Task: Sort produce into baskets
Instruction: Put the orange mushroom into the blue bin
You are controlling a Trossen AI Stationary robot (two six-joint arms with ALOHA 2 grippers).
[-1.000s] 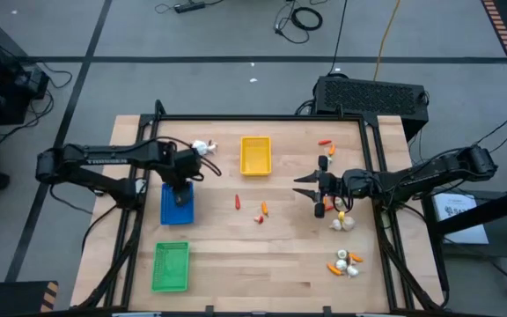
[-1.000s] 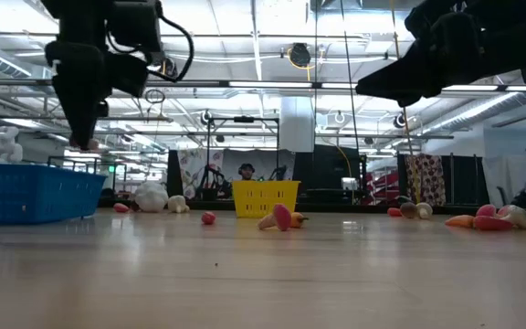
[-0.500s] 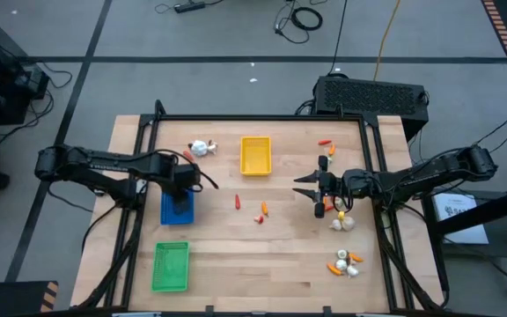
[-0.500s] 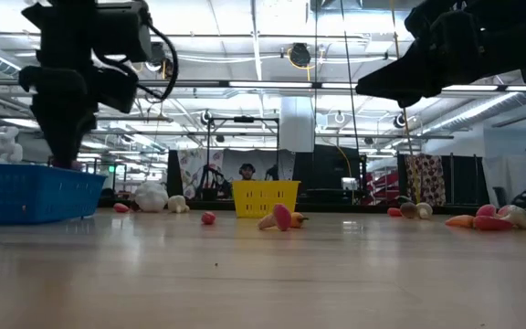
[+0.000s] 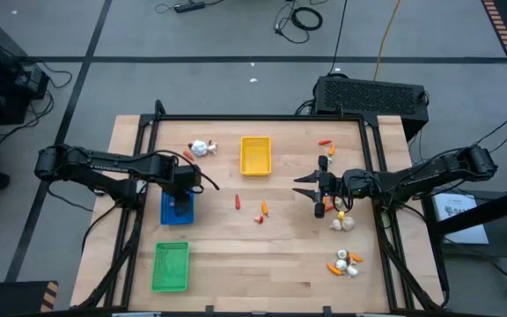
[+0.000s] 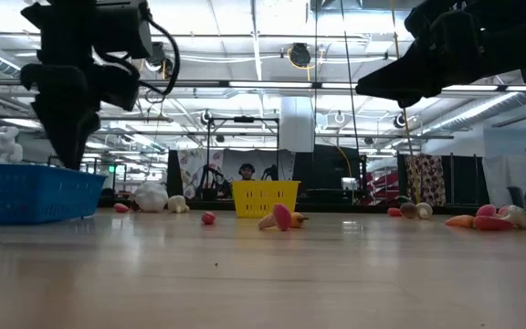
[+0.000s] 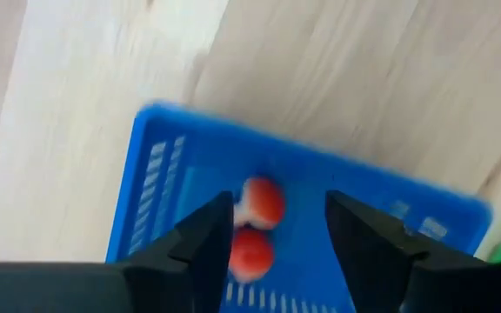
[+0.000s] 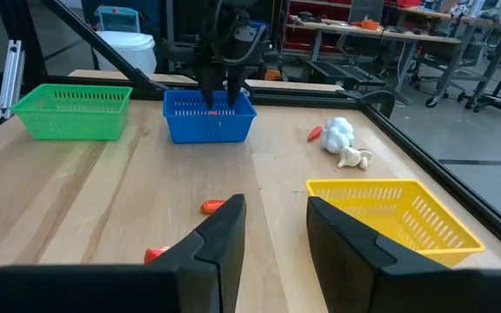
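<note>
Three trays sit on the worktop (image 5: 289,264): the green tray (image 5: 171,266) nearest the left front corner, the blue tray (image 5: 177,206) just behind it, and the yellow tray (image 5: 255,155) farther back toward the middle. Over the blue tray hangs the left gripper (image 7: 277,228), its fingers parted with nothing between them; beneath them two red-and-white pieces (image 7: 257,228) lie on the tray's floor, touching each other. Behind that tray, beside the left arm, a whitish bulb (image 5: 201,148) rests with a small orange piece against it. Between the blue tray and the right arm, a few slim orange-red pieces (image 5: 260,211) lie loose on the bare wood in front of the yellow tray. Right of them the right gripper (image 5: 311,187) is held above the worktop, pointing toward the left arm, fingers apart and empty. Beside it lie more orange pieces and garlic-like bulbs (image 5: 342,223); a second small cluster (image 5: 345,263) sits nearer the front edge, and one orange piece (image 5: 325,143) lies toward the back right
</note>
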